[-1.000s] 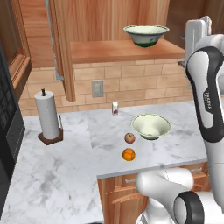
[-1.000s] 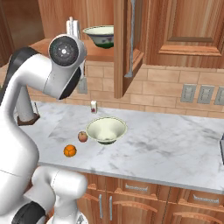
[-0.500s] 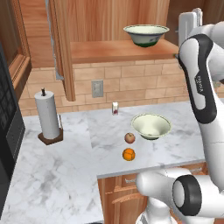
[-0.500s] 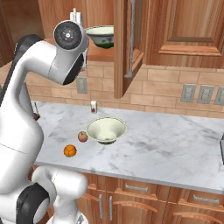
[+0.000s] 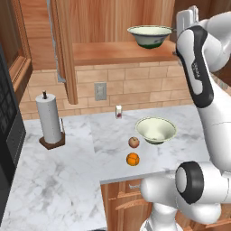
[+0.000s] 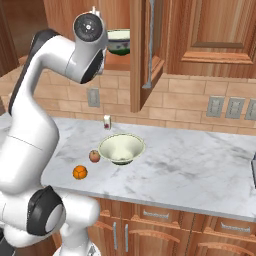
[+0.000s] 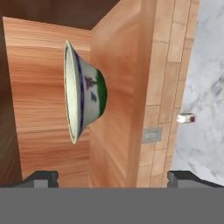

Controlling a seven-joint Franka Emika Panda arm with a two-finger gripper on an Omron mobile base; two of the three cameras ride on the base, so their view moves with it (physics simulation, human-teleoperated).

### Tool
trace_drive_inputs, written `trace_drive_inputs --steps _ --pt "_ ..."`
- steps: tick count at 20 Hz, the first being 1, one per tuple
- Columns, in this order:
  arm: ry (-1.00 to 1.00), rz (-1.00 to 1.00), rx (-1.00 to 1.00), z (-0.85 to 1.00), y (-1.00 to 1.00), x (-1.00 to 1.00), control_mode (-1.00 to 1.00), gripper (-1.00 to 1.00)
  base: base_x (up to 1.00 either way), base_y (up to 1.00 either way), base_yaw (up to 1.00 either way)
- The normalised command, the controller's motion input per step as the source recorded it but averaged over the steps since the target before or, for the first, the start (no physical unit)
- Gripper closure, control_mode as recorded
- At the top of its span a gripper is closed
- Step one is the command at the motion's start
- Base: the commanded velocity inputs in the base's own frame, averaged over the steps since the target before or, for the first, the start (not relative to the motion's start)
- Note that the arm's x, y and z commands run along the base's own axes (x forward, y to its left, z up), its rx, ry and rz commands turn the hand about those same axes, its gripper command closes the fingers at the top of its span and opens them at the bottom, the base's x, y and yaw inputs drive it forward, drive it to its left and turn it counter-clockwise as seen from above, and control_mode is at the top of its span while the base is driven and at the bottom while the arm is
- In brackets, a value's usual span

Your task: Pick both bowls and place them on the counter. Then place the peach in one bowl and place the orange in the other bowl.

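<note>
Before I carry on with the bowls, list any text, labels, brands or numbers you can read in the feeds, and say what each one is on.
Arm: a line of small dark lettering runs along the white link; too small to read.
Small white container at the back of the counter: a red mark low on its front; no letters legible.
Bowl on the shelf: painted purple floral pattern and blue rim band, no words.
Nothing else carries text.

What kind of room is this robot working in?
A kitchen, by the look of it: a marble counter over wooden cabinets, a tiled backsplash with wall outlets, a paper towel roll, and bowls and fruit set out.
</note>
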Motion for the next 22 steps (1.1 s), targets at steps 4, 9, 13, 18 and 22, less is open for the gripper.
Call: trace_drive_inputs --steps 4,9,13,18,22 --pt "0.00 0.00 0.00 -0.02 0.00 0.40 -1.00 -1.00 0.00 0.00 0.00" --pt "0.00 0.00 0.00 -0.09 -0.04 0.35 -1.00 -1.00 0.00 0.00 0.00" --pt "0.00 0.00 0.00 -0.13 0.00 0.33 -1.00 -1.00 0.00 0.00 0.00" --pt "0.00 0.00 0.00 -0.05 0.00 0.36 -1.00 -1.00 0.00 0.00 0.00" --pt "0.00 0.00 0.00 0.00 0.00 0.33 -1.00 -1.00 0.00 0.00 0.00"
